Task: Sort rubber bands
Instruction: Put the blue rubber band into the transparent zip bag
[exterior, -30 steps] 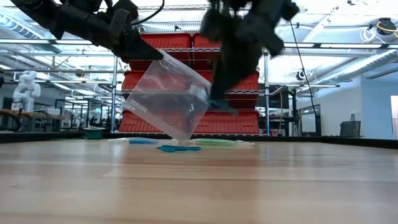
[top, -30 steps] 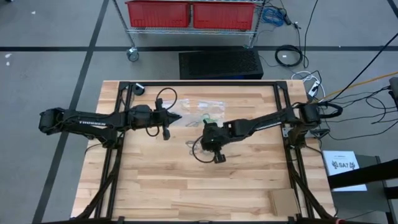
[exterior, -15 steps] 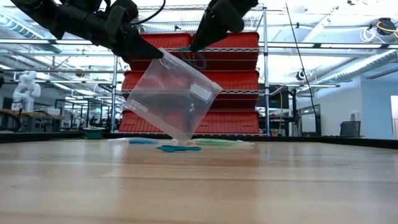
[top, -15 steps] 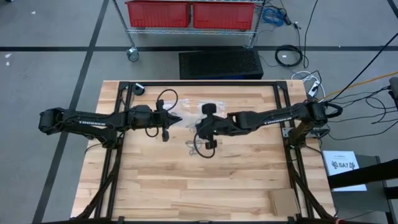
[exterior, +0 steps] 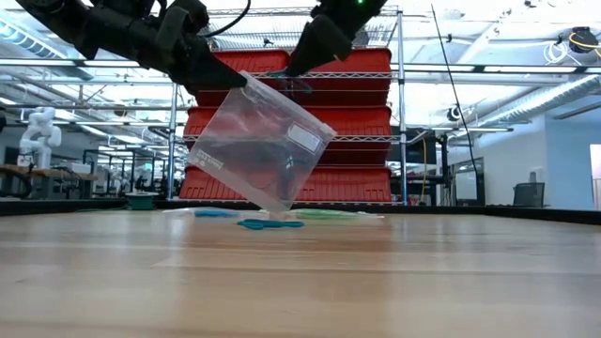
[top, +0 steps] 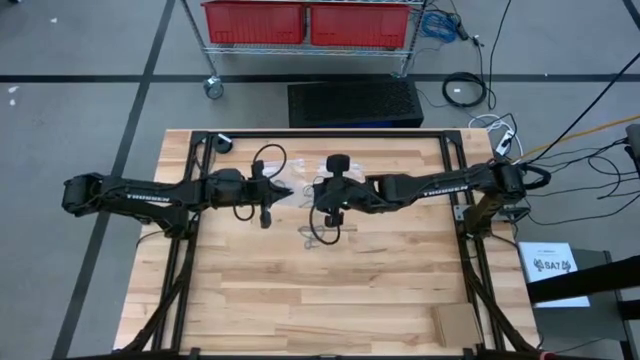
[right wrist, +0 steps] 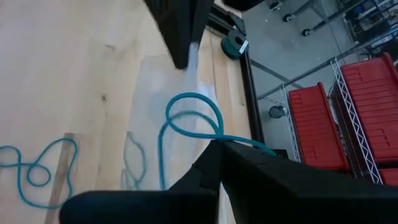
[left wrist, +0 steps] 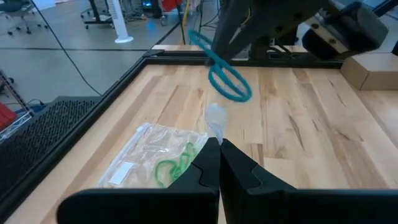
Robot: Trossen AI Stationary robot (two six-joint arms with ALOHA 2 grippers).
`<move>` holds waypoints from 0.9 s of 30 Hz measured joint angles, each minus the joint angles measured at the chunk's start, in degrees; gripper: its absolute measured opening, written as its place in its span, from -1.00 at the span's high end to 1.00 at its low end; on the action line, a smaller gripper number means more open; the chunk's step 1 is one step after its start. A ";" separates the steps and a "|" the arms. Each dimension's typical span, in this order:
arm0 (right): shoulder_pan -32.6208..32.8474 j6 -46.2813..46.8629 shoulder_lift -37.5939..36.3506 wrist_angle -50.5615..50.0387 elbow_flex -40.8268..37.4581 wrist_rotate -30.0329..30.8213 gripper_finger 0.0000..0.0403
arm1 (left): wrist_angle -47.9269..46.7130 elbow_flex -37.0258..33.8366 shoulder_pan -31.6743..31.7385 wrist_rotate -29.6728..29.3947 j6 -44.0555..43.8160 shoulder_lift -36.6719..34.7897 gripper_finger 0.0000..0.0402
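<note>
A clear plastic bag [exterior: 258, 141] hangs tilted above the table from my left gripper [exterior: 239, 83], which is shut on it. My right gripper [exterior: 291, 73] hovers just above the bag's upper edge, shut on a teal-blue rubber band [left wrist: 221, 71] whose twisted loop [right wrist: 186, 118] dangles past the fingertips. On the wood lie more rubber bands: blue ones [exterior: 270, 223] and a blue one [right wrist: 37, 168] near the bag. A second clear bag [left wrist: 146, 155] lies flat on the table with green bands [left wrist: 177, 165] in it. My left gripper pinches the bag's upper corner [left wrist: 216, 118] between its two fingertips, reaching nearly level from the table's left. The bag hangs below, slanted, its lowest corner [exterior: 277, 207] close above the table. My right gripper pinches one end of the rubber band [right wrist: 214, 134] between its fingertips, slanting down from the table's right. The band hangs free, twisted into a figure of eight, lifted clear over the bag.
A black frame [top: 200, 150] runs around the tabletop. Black cables [top: 318, 235] loop under the right wrist. A rack with red bins [exterior: 338, 122] stands beyond the far edge. The near half of the table [top: 320, 300] is bare wood.
My right gripper has risen with the teal band from beside the bag's lower part to above its upper edge, moving toward the far-left and tipping from steeply downward to a shallower slant. The bag and my left gripper have kept still.
</note>
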 joint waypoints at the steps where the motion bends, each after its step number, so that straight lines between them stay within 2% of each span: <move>1: -0.16 0.00 0.35 0.04 0.00 0.00 1.00 | 0.04 0.00 0.00 0.00 0.01 0.00 1.00; 13: -0.08 0.42 3.38 0.48 -0.07 -0.41 1.00 | 0.35 0.02 0.00 0.01 -0.02 0.00 1.00; 17: 0.04 3.12 3.39 0.58 -0.07 -4.06 1.00 | 0.45 0.02 0.00 0.00 -0.05 0.00 1.00; 24: 0.05 4.13 3.40 0.92 -0.07 -5.11 1.00 | 0.72 0.02 0.00 0.00 -0.95 0.00 1.00; 27: -0.60 5.37 3.40 0.94 -0.07 -8.13 1.00 | 1.31 0.02 0.00 0.00 -1.11 0.00 1.00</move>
